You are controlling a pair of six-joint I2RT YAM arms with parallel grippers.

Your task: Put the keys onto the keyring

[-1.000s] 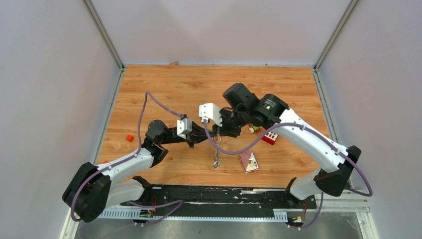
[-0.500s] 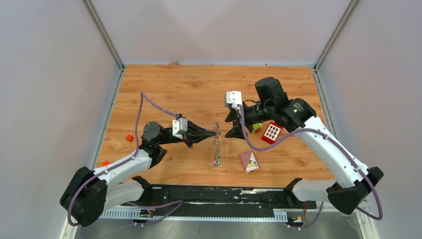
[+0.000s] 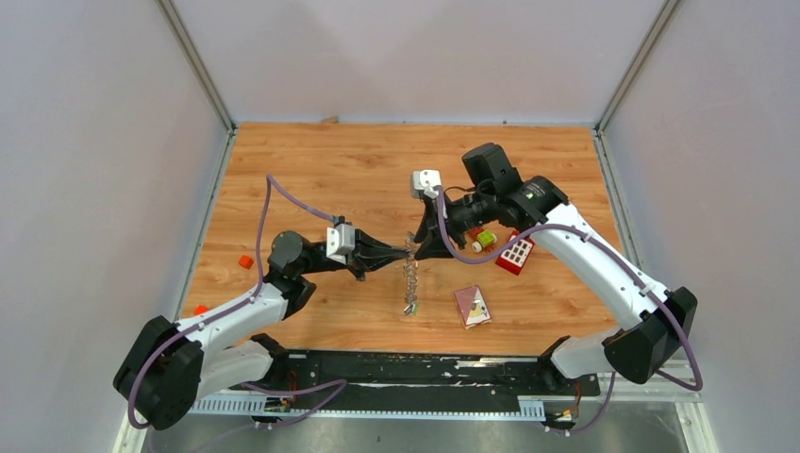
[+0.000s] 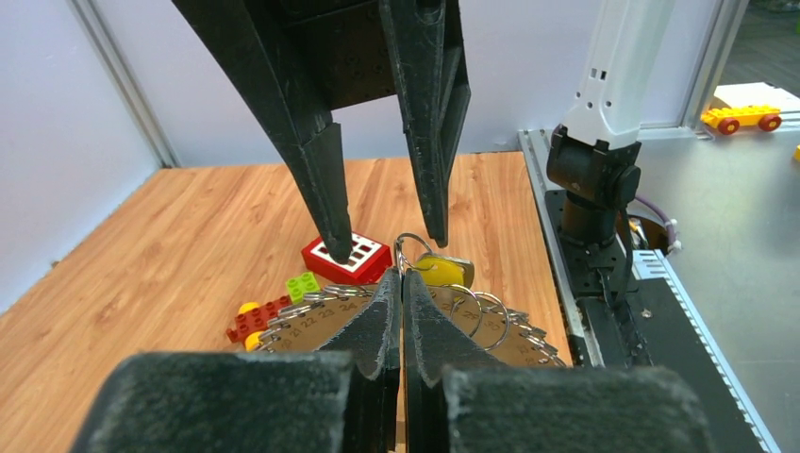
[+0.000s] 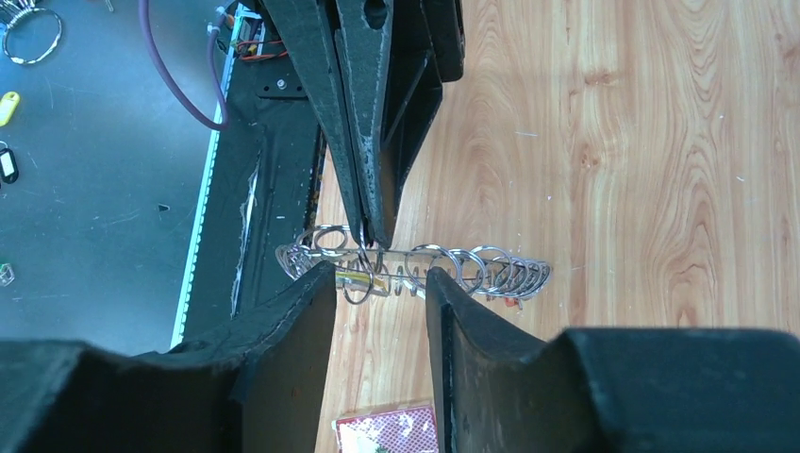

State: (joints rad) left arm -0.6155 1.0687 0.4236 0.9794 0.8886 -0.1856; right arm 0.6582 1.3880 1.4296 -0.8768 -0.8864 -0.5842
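- L gripper (image 4: 402,288) is clamping fully closed on the keyring (image 3: 410,280), gripping it at the top end. In L wrist cam a wire loop is poking out just past the tips.
- Keyring is hanging from L gripper over the middle of the wood table (image 3: 330,170), between the two arms. Top cam is showing it edge-on as a thin vertical stack. Can't tell if its low end is touching the table.
- In R wrist cam it's reading as a horizontal row of wire loops. In L wrist cam numbered metal tags are fanning out either side of the L fingers.
- R gripper (image 3: 420,250) is sitting part-open and coming in from the opposite side, tips almost meeting L tips. Its jaws are straddling the keyring's top loops with a gap showing on both sides, so it isn't gripping anything.
- Yellow-headed key (image 4: 436,272) is sitting right at the L tips, between the R fingers. Can't tell if it's threaded onto the ring.
- Red block w/ white buttons (image 3: 516,253) is lying beside the R forearm.
- Yellow-red-green toy (image 3: 483,237) is lying just beside the red block, partly under the R arm.
- Patterned card (image 3: 472,306) is lying flat near the front edge, to the right of the keyring's low end.
- Two small orange bits (image 3: 245,261) (image 3: 200,309) are lying on the table's left side, well apart from everything else.
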